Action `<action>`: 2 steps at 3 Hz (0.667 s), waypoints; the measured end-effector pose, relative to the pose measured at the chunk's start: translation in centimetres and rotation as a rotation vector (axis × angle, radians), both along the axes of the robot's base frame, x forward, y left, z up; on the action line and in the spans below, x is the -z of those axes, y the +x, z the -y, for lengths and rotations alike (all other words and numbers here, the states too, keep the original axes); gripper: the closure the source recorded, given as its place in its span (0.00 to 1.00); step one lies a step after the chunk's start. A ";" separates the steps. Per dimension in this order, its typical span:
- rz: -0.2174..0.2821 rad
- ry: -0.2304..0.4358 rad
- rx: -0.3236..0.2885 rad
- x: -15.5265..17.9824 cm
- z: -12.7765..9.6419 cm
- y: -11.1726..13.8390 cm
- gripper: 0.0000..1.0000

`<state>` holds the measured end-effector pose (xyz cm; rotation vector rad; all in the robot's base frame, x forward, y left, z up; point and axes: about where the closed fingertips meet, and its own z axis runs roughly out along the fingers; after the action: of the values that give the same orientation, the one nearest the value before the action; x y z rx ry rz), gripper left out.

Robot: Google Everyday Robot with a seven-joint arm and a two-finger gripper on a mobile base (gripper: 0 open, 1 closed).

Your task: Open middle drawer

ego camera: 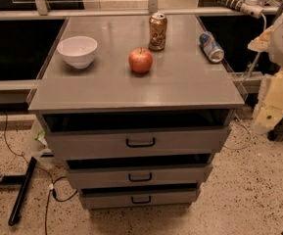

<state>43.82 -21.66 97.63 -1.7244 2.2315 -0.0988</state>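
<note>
The grey cabinet has three drawers stacked in front of me. The middle drawer (140, 176) is the mid-sized front with a small black bar handle (140, 177). A dark gap shows above its front, so it stands slightly pulled out. The taller top drawer (141, 142) and the smallest bottom drawer (141, 199) also show dark gaps. My gripper (268, 112) hangs at the right edge on the white and cream arm, beside the cabinet's right side and well apart from the handles.
On the cabinet top (180, 87) are a white bowl (77, 51), a red apple (140, 60), an upright can (157, 32) and a can lying on its side (211, 47). Cables and a black bar (21, 192) lie on the speckled floor at the left.
</note>
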 end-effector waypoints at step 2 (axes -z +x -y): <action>-0.005 0.019 -0.018 0.4 -0.1 0.4 0.00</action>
<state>44.20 -21.54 97.18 -1.7358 2.2131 -0.0689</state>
